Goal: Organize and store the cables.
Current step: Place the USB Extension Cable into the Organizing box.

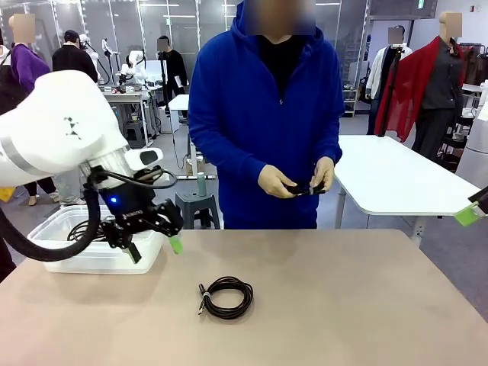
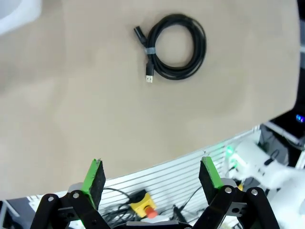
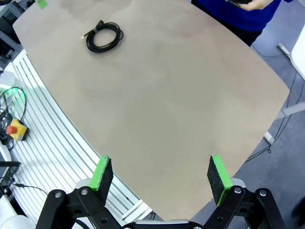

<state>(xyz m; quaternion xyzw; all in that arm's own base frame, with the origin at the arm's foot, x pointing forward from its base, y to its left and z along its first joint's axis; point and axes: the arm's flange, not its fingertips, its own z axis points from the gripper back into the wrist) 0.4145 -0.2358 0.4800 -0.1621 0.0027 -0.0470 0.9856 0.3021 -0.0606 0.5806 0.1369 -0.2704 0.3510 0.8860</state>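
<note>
A beige table [image 1: 343, 305] spans the foreground of a busy lab. Near its middle lies a coiled black cable [image 1: 226, 296] (tied, plug ends at its left), touching nothing else. The left gripper [image 1: 155, 248] hangs beside a white bin [image 1: 76, 259], jaws wide and empty. The right gripper [image 3: 159, 174], well apart, is likewise spread, holding nothing. Across the table, the person's hands [image 1: 276, 181] hold another black cable [image 1: 303, 188].

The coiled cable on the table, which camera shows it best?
The left wrist view: the coiled cable is seen from above, its band and connectors plain. The front view shows it smaller, aslant; the right wrist view, small and far off.
</note>
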